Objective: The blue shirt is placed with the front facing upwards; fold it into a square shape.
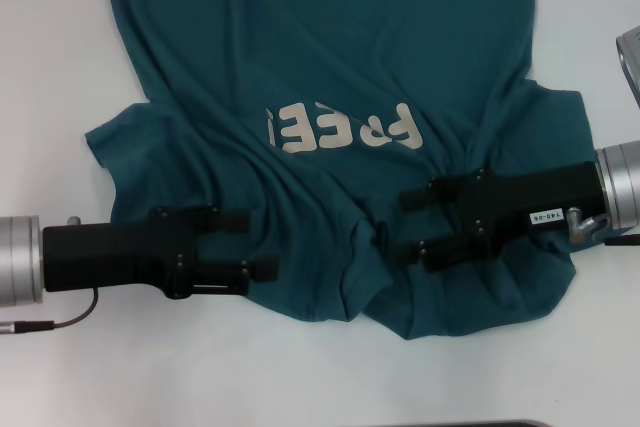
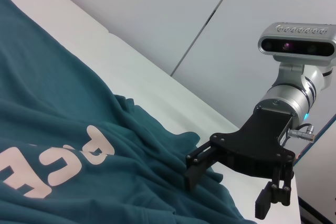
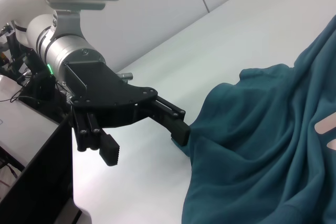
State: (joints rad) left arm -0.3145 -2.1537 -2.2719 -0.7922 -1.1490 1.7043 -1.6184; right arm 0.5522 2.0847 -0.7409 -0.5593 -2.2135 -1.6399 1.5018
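Lying rumpled, letters up, on the white table (image 1: 60, 67), the soft, dark teal cotton shirt (image 1: 330, 47) will sag and crease, so the black left gripper (image 1: 262, 245) and right gripper (image 1: 412, 226), both open over its near hem, should pinch edges.
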